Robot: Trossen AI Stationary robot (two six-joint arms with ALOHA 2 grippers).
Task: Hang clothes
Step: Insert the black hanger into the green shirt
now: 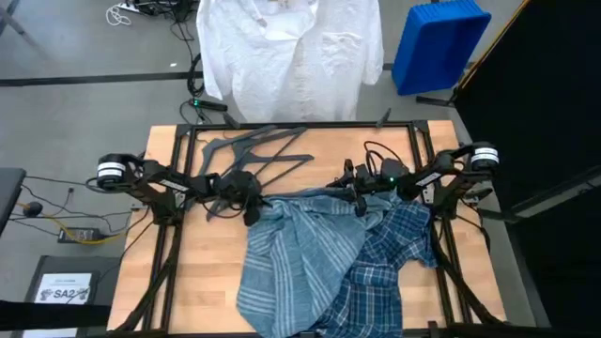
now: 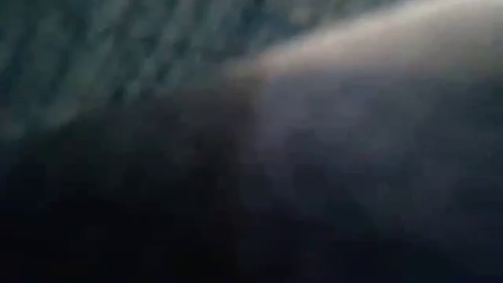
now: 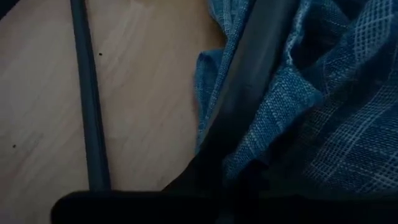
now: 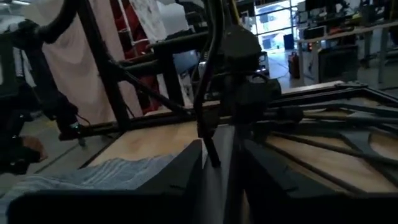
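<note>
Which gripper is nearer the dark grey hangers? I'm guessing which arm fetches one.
Left. The left gripper sits at the striped shirt's upper edge, just below the hangers. The right gripper is farther off, along the same edge.

Even overhead light fills the high view, while the low view is a dark blur with a pale smear at upper right.

Some dark grey plastic hangers [image 1: 252, 150] lay on the light wooden counter [image 1: 208, 272], near its far edge. A blue plastic bin [image 1: 438, 44] stood on the grey floor [image 1: 84, 42] beyond the counter.
</note>
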